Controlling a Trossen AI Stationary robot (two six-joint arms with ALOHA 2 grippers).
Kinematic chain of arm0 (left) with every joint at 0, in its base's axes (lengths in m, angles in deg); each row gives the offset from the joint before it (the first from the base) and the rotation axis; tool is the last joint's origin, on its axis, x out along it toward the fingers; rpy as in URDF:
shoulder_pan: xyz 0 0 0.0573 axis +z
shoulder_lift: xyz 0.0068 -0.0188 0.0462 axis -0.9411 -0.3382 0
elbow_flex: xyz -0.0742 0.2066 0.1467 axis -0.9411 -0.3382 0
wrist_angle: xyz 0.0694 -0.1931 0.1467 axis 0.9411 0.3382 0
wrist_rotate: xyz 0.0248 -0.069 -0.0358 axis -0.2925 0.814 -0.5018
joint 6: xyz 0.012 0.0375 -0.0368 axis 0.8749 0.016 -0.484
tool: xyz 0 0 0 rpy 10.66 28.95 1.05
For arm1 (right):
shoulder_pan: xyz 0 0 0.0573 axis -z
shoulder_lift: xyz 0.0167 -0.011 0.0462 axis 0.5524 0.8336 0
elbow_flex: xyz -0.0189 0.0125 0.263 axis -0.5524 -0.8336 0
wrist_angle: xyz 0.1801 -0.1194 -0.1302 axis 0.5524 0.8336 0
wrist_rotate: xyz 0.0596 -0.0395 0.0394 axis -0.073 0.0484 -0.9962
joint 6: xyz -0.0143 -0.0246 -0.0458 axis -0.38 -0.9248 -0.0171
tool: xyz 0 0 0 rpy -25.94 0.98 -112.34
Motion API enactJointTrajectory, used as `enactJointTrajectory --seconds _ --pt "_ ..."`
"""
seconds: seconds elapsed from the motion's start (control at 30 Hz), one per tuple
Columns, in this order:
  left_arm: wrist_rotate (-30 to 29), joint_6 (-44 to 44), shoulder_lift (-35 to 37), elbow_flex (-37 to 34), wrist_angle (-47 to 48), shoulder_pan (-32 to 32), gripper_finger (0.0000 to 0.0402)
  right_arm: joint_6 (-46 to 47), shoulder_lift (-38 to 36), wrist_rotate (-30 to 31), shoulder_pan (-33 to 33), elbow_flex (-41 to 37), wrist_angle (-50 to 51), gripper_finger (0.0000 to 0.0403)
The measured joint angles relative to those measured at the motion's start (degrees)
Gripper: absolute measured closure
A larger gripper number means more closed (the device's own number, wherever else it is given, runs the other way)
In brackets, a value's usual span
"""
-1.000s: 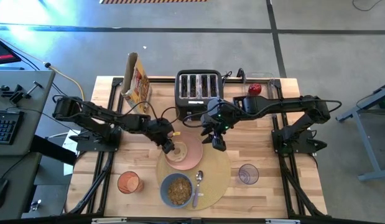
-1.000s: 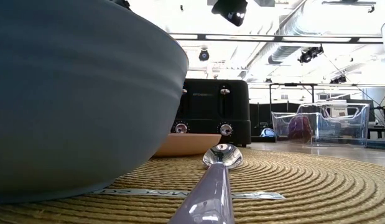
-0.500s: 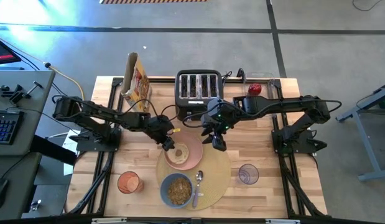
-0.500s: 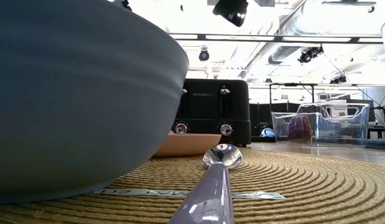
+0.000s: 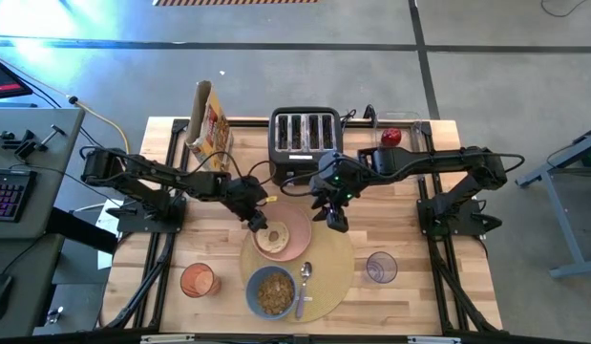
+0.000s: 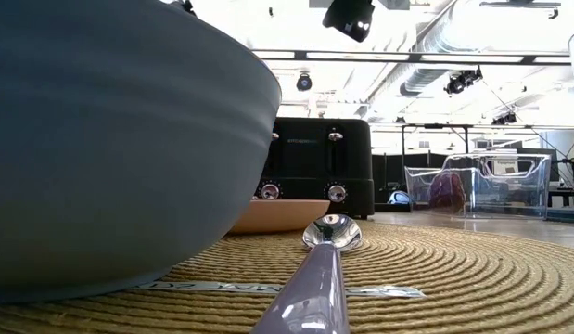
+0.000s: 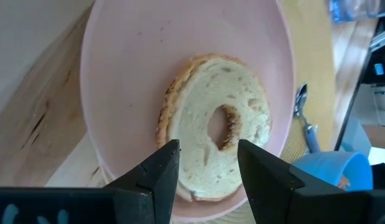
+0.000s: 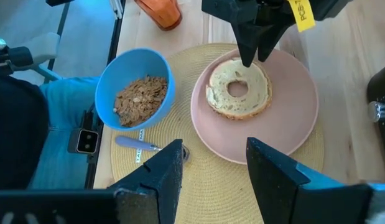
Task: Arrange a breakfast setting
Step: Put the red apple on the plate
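Observation:
The bagel (image 7: 214, 127) lies flat, cut side up, on the pink plate (image 5: 297, 245), which sits at the far part of the round tan placemat (image 5: 333, 268). My left gripper (image 5: 261, 227) is open just above the bagel's left edge, one finger on either side in the left wrist view (image 7: 208, 165). My right gripper (image 5: 333, 222) is open and empty above the plate's right rim. The blue bowl (image 5: 271, 291) of cereal and the metal spoon (image 5: 303, 278) rest on the mat's near part. The orange cup (image 5: 198, 280) and the purplish glass (image 5: 381, 268) stand on the table.
The black toaster (image 5: 305, 134) stands at the far middle and the cereal box (image 5: 209, 119) at the far left. The red apple (image 5: 391, 137) lies in a clear container at the far right. Bare wood shows at the near right beside the glass.
My left gripper has barely moved and still hangs over the bagel on the plate. The bagel lies still and flat.

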Motion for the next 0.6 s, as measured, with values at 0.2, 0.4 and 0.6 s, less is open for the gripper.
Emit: enactJointTrajectory --seconds 0.2,0.4,0.6 --pt "-0.1 2.4 0.0 0.0 -4.9 -1.1 0.0249 1.2 0.0 0.1 0.0 0.0 1.8 0.0247" --pt "-0.2 6.2 0.6 0.0 -12.7 -3.6 0.025 3.8 0.0 6.9 -0.1 0.0 6.0 0.0247" --pt "-3.0 10.7 6.6 0.0 -15.0 -5.7 0.025 4.0 0.0 13.4 -0.6 0.0 11.3 0.0247"
